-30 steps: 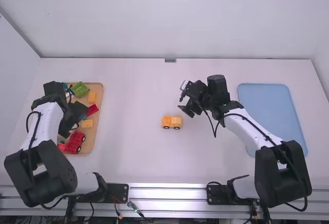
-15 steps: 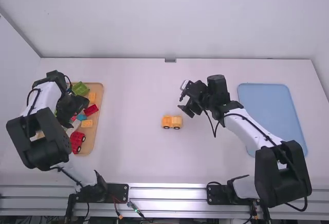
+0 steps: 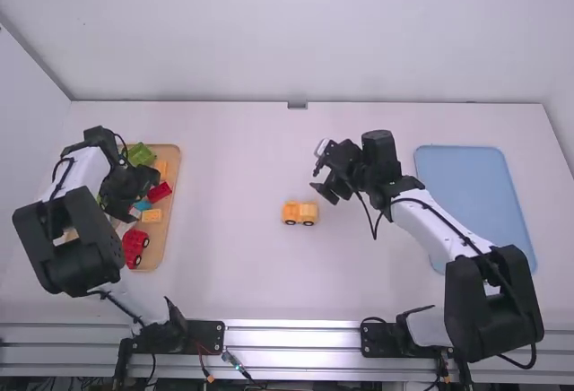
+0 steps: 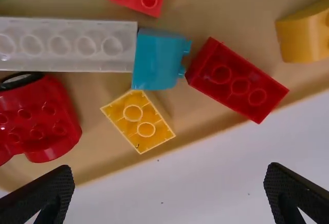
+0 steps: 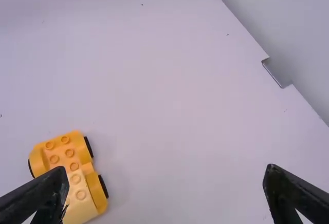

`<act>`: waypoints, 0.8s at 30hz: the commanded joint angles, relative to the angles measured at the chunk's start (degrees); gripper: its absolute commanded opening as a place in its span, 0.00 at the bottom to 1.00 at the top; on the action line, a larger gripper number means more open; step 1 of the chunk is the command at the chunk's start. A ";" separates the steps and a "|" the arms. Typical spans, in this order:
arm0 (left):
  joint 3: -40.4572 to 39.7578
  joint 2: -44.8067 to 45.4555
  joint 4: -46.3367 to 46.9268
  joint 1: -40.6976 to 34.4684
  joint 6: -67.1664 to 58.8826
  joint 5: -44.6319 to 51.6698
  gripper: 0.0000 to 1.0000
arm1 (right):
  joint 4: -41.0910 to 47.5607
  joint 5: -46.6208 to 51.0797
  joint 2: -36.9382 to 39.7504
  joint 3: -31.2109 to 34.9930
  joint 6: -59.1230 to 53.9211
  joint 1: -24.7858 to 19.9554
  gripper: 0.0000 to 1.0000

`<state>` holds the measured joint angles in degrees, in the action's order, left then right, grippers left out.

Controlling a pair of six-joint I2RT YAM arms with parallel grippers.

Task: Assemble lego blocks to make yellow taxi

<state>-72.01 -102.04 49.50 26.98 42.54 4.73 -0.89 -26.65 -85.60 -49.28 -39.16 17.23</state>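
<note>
I've got my left gripper over the wooden tray, fingers spread apart with nothing between them; below it I see a small yellow block near the tray's edge, a dark red block lying at an angle, and a blue block at the end of a long white one; beside those sits a red wheeled piece; a green block is at the tray's far end. Out on the white table, between the arms, stands the yellow wheeled body, studs up; my right gripper hangs near it, fingers apart too, and empty; the blue tray lies off to the right.
</note>
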 commanded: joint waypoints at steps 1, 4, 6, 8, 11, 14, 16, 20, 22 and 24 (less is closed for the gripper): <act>0.28 -0.07 1.29 -0.33 2.23 -2.38 0.99 | -0.33 -0.31 0.44 -0.52 0.37 -0.04 0.99; 0.31 -0.09 5.22 -0.52 11.89 -9.92 0.99 | -0.44 -0.28 0.44 -0.52 0.35 -0.02 0.99; 0.31 -0.07 6.01 -1.05 13.90 -12.55 0.99 | -0.42 -0.26 0.44 -0.55 0.35 -0.04 0.99; 0.31 -0.07 6.01 -1.18 14.03 -13.18 0.99 | -0.42 -0.26 0.44 -0.52 0.31 -0.04 0.99; 0.50 -0.09 6.69 -0.92 14.03 -13.20 0.99 | -0.44 -0.26 0.44 -0.52 0.15 0.02 0.99; 2.64 -0.09 4.20 -1.16 14.58 -13.18 0.99 | -0.39 -0.26 0.44 -0.52 0.15 -0.04 0.99; 4.61 -0.09 1.77 -1.09 14.64 -12.35 0.99 | -0.39 -0.26 0.44 -0.52 0.17 -0.04 0.99; 8.50 -0.09 -4.33 -0.72 11.28 -8.39 0.95 | -0.42 0.00 0.44 -0.52 0.17 -0.04 0.99; 9.44 -0.07 -6.21 -1.01 10.23 -7.43 0.93 | -0.42 0.22 0.44 -0.52 0.17 -0.02 0.99; 10.64 -0.09 -8.28 -1.11 10.14 -7.15 0.91 | -0.39 0.15 0.44 -0.52 0.17 -0.04 0.99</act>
<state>-62.63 -102.04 42.00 26.24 54.17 -4.01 -1.32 -26.59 -85.60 -49.25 -39.13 17.23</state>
